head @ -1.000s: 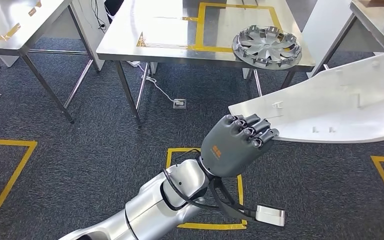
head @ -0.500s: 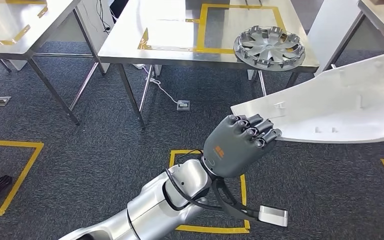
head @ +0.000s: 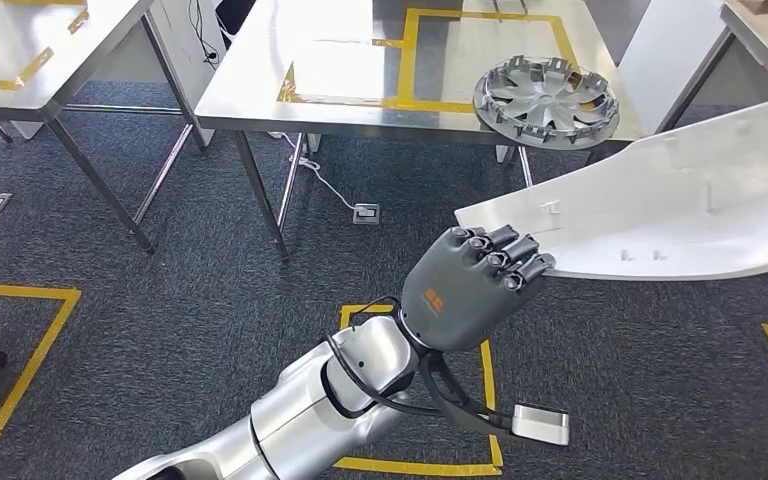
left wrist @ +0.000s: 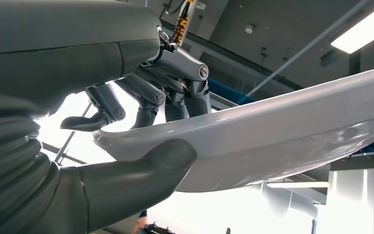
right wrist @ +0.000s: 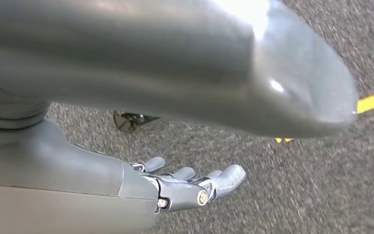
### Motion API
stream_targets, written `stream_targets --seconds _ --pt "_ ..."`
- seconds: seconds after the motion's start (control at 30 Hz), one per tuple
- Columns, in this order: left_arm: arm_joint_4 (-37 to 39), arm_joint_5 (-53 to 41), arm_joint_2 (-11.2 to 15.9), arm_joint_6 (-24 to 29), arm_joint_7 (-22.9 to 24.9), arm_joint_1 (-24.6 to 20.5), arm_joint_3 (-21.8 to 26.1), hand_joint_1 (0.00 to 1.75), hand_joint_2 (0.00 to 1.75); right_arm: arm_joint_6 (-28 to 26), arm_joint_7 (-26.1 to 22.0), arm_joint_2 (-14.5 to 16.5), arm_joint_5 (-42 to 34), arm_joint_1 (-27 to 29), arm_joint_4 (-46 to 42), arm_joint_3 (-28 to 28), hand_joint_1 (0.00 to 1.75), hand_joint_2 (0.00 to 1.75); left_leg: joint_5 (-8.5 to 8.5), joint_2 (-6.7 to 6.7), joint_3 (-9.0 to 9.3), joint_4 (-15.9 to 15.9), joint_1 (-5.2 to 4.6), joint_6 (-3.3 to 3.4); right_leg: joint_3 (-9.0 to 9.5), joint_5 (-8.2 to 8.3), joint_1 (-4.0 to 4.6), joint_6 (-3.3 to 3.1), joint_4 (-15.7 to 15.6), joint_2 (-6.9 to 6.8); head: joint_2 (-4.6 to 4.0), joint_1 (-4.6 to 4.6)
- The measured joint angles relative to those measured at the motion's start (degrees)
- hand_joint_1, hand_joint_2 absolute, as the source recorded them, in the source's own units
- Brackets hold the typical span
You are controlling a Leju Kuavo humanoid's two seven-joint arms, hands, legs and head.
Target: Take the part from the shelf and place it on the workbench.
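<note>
Camera's shifted a bit so the table (head: 360,100) sits slightly closer, left robot hand (head: 475,285) gripping the white part (head: 680,215) by its end, right robot hand (right wrist: 185,187) hanging open, so we're mid-carry.

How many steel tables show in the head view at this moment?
3, with more possibly out of frame. One table is at far left, one in the middle carrying the silver wheel cover, and a corner of one at far right.
</note>
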Motion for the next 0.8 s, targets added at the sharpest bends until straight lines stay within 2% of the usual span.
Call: stream_targets --seconds 0.07,0.1,0.17,0.2,0.23,0.27,0.33,0.37,0.4,0.47,0.53,0.57,0.63,0.67,0.7,0.73,0.77,0.8 --pt "-0.04 0.00 -0.18 0.00 0.00 -0.08 0.01 1.75 1.75 0.01 -0.02 0.00 0.01 -0.09 0.00 0.00 0.00 0.00 -0.24 -0.02 0.55 -0.36 0.17 0.84 -0.86 -1.19 0.02 0.35 2.19 -0.03 0.00 0.16" --pt "-0.06 -0.01 -0.28 0.00 0.00 -0.13 0.01 1.75 1.75 0.02 -0.02 0.00 0.01 -0.10 0.00 0.00 0.00 0.00 -0.40 0.00 0.85 -0.48 0.19 1.21 -2.47 -2.44 0.10 0.37 5.21 -0.03 0.00 0.28" --pt "0.03 -0.02 -0.35 0.00 -0.01 -0.16 0.01 1.75 1.75 0.04 -0.01 0.00 0.01 -0.02 0.00 0.00 0.00 0.00 -0.83 0.03 1.22 -0.49 -0.09 1.76 -7.39 -5.01 0.38 0.26 13.21 -0.03 0.00 0.45" --pt "0.09 -0.02 -0.34 0.00 -0.02 -0.11 0.00 1.75 1.75 0.04 0.00 0.00 0.00 0.05 0.00 0.00 0.00 0.00 -1.06 -0.03 1.44 -0.48 -0.28 1.94 -9.48 -5.25 0.51 0.14 15.96 -0.02 0.00 0.48" --pt "0.15 -0.03 -0.34 0.00 -0.03 -0.06 0.00 1.75 1.75 0.04 0.00 0.00 0.00 0.12 0.00 0.00 0.00 0.00 -1.31 -0.13 1.72 -0.47 -0.45 2.05 -10.60 -4.34 0.64 -0.05 16.67 -0.02 0.00 0.50" --pt "0.18 -0.04 -0.34 0.01 -0.05 -0.04 0.00 1.75 1.75 0.04 0.00 0.00 0.00 0.16 0.00 0.00 0.00 0.00 -1.58 -0.24 2.10 -0.46 -0.60 2.09 -10.55 -2.36 0.79 -0.35 15.09 -0.02 0.00 0.52" --pt "0.19 -0.10 -0.38 0.02 -0.12 -0.10 0.00 1.75 1.75 0.04 0.00 -0.02 0.01 0.17 -0.01 0.00 0.00 0.00 -2.18 -0.37 2.98 -0.44 -0.83 1.99 -7.96 2.59 1.28 -1.22 7.57 -0.03 0.00 0.56" --pt "0.18 -0.13 -0.39 0.03 -0.15 -0.16 0.00 1.75 1.75 0.04 -0.01 -0.03 0.03 0.12 -0.01 0.00 0.00 0.00 -2.50 -0.43 3.25 -0.37 -0.98 1.80 -6.54 4.04 1.55 -1.62 4.07 -0.07 0.00 0.59" --pt "0.19 -0.16 -0.40 0.05 -0.16 -0.22 0.00 1.75 1.75 0.05 -0.01 -0.04 0.04 0.07 -0.01 0.00 0.00 0.00 -2.75 -0.46 3.38 -0.35 -1.09 1.56 -5.60 4.65 1.78 -1.92 1.80 -0.09 0.00 0.61" --pt "0.18 -0.17 -0.42 0.08 -0.20 -0.29 0.00 1.75 1.75 0.07 -0.02 -0.04 0.07 0.00 0.00 0.00 0.00 0.00 -3.11 -0.53 3.48 -0.43 -1.19 0.98 -5.09 4.29 2.04 -2.30 0.62 -0.08 0.00 0.65" --pt "0.15 -0.17 -0.47 0.08 -0.25 -0.36 0.00 1.75 1.75 0.04 -0.04 0.04 0.04 0.01 0.00 0.00 0.00 0.00 -3.53 -0.45 3.63 -0.20 -1.23 0.36 -4.61 4.21 1.74 -2.73 0.26 -0.03 0.00 0.61" --pt "0.14 -0.18 -0.48 0.08 -0.29 -0.45 0.00 1.75 1.75 -0.02 -0.07 0.09 0.01 0.01 0.00 0.00 0.00 0.00 -4.21 -0.39 3.19 0.98 -1.19 0.00 -4.24 4.16 1.51 -2.99 0.03 -0.06 0.00 0.50" --pt "0.20 -0.22 -0.42 0.07 -0.34 -0.60 0.00 1.75 1.75 -0.11 -0.15 0.13 -0.06 -0.03 0.00 0.00 0.00 0.00 -6.86 -0.24 0.29 6.77 -0.83 -0.71 -3.54 3.89 1.20 -3.39 -0.24 -0.13 0.00 0.28" --pt "0.28 -0.25 -0.34 0.07 -0.40 -0.62 -0.01 1.75 1.75 -0.10 -0.19 0.13 -0.09 -0.05 0.00 0.00 0.00 0.00 -8.37 -0.18 -2.01 10.72 -0.58 -1.01 -3.35 3.69 1.17 -3.47 -0.23 -0.14 0.00 0.22" --pt "0.39 -0.27 -0.25 0.07 -0.44 -0.59 -0.02 1.75 1.75 -0.05 -0.23 0.13 -0.13 -0.05 0.00 0.00 0.00 0.00 -9.17 -0.14 -4.07 13.94 -0.37 -1.26 -3.13 3.48 1.13 -3.45 -0.21 -0.13 0.00 0.21" --pt "0.51 -0.27 -0.16 0.07 -0.49 -0.56 -0.03 1.75 1.75 -0.01 -0.27 0.13 -0.16 0.00 0.00 0.00 0.00 0.00 -8.88 -0.10 -5.34 15.46 -0.19 -1.44 -2.88 3.23 1.08 -3.34 -0.19 -0.11 0.00 0.21" --pt "0.62 -0.27 -0.10 0.07 -0.55 -0.54 -0.04 1.75 1.75 -0.01 -0.31 0.13 -0.21 0.04 0.00 0.00 0.00 0.00 -7.43 -0.06 -5.51 14.76 -0.04 -1.56 -2.54 2.95 0.99 -3.19 -0.16 -0.08 0.00 0.21" --pt "0.69 -0.26 -0.08 0.07 -0.60 -0.55 -0.04 1.75 1.75 -0.01 -0.35 0.14 -0.27 0.07 0.00 0.00 0.00 0.00 -5.11 0.01 -4.54 11.95 0.07 -1.62 -2.14 2.65 0.88 -2.98 -0.13 -0.05 0.00 0.21"
